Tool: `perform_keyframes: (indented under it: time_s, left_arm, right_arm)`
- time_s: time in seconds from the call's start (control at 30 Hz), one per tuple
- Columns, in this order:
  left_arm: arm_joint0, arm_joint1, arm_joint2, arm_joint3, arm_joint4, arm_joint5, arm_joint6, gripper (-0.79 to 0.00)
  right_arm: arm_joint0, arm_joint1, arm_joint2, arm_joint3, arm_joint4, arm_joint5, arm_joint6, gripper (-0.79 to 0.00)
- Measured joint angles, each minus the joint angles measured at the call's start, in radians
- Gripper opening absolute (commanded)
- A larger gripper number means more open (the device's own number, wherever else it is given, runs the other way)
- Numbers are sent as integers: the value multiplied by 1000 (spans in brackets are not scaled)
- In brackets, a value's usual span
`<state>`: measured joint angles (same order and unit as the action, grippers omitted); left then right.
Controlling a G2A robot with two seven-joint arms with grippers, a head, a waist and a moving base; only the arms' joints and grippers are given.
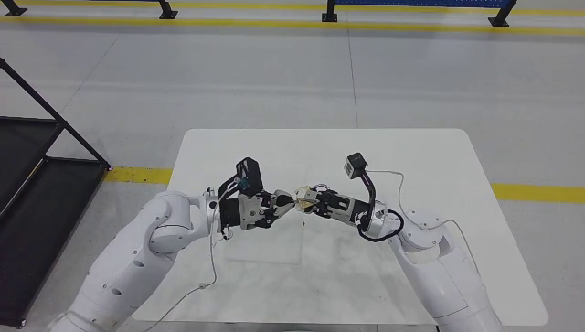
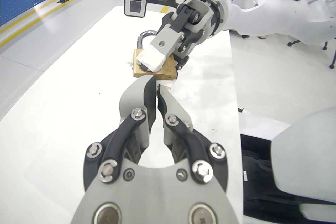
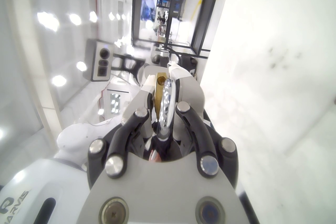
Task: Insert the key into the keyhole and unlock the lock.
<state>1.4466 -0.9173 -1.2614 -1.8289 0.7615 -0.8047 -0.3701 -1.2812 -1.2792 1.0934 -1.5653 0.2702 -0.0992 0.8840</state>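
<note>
Top view: over the white rectangular table (image 1: 411, 158), the left gripper (image 1: 281, 202) and right gripper (image 1: 309, 200) meet tip to tip at the chrome-shackled brass padlock (image 1: 298, 198).

Left wrist view: the left gripper (image 2: 156, 86) has its fingers (image 2: 134, 96) pressed together, tips against the brass padlock (image 2: 167, 69) underside. A key is possibly pinched between them but hidden. The right gripper (image 2: 155, 64) grips the body.

Right wrist view: the right gripper (image 3: 162, 86) is clamped on the brass padlock (image 3: 158, 97).

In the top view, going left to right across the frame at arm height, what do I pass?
black rack → left arm's wrist camera → left end effector → brass padlock, clamped in the right end effector → right arm's wrist camera
</note>
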Motion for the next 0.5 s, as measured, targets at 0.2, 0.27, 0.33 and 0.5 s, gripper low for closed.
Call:
perform_keyframes:
  time_s: [0.2,0.27,0.33,0.5]
  left_arm:
    - [7,1,-5,-11,21,7,10,-785]
    - [9,1,-6,-14,27,9,11,-785]
    - [13,1,-8,-19,33,10,14,-785]
    - [23,2,-13,-27,42,16,28,-597]
  right_arm:
    - [0,0,0,0,0,0,0,-785]
    - [0,0,0,0,0,0,0,-785]
    - [0,0,0,0,0,0,0,-785]
    - [0,0,0,0,0,0,0,-785]
